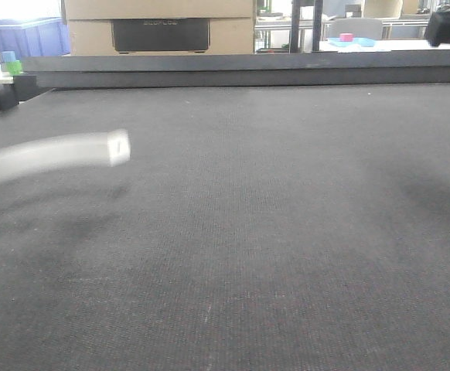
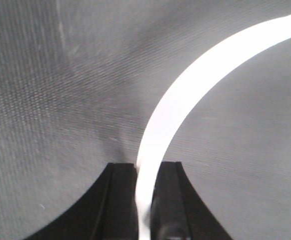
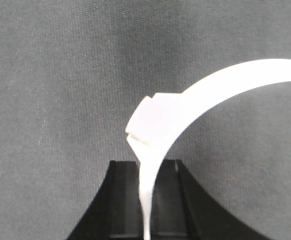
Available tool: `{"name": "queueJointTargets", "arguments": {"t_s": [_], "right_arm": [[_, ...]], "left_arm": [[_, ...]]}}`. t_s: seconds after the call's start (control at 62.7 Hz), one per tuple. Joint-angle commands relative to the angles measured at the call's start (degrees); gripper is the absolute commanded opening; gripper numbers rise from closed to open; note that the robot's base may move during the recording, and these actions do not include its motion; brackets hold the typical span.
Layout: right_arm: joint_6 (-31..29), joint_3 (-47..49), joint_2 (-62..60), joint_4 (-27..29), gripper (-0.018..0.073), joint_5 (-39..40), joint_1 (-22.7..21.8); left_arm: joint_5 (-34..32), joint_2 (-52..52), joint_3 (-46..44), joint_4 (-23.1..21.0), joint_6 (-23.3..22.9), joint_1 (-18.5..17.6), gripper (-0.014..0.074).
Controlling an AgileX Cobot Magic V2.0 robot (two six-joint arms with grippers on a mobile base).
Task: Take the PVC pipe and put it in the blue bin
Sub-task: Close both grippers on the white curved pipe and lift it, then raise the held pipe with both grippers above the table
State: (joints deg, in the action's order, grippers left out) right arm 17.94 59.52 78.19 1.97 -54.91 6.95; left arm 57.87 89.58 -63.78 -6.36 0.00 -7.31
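Clamped between the dark fingers [image 2: 120, 200] of the left hand [image 2: 145, 170], the PVC pipe [image 2: 185, 95] is seen in the left wrist view curving up and away to the right as a bright white arc. In the front view the pipe [image 1: 55, 154] is blurred and reaches in from the left edge. It appears raised off the grey tabletop [image 1: 287, 232], on which a faint shadow is cast beneath it. A small dark mark [image 1: 121, 144] is visible near its squared free end, which is not touched by any hand.

The right hand [image 3: 145, 167] is likewise closed, on a white curved piece [image 3: 195, 100] with a blocky squared part just above the fingers [image 3: 123, 200]. Whether this is the same pipe cannot be told.

The blue bin [image 1: 24, 37] is seen beyond the tabletop's far left corner, well apart from the pipe, with a cardboard box [image 1: 159, 11] to its right.
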Motion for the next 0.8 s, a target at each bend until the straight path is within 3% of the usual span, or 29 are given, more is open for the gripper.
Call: {"name": "queueJointTargets", "arguments": {"t_s": [0.0,0.239,0.59,0.781], "right_arm": [[-2.1,0.7,-2.4,-0.3,-0.0168,0.1,0.0],[-4.5,0.7,-9.3,-0.3,-0.0168,4.0,0.0],[-4.6,0.2,-24.5,-1.4,-0.0168,17.6,0.0],[-9.0,0.2,-33.5,-3.6,-0.0168,22.1,0.0]], "left_arm": [[1.0,-5.2,-0.5,-3.8,0.0,-0.4,-0.0111],[-2.2,-17.4,-0.5,-4.3,0.0,-0.4,-0.0111],[-21.6,-34.4,3.9,-3.3,0.0,-0.4,-0.0111],[-30.6,-42.5,8.2,-2.3,0.0,-0.4,-0.0111]]}}
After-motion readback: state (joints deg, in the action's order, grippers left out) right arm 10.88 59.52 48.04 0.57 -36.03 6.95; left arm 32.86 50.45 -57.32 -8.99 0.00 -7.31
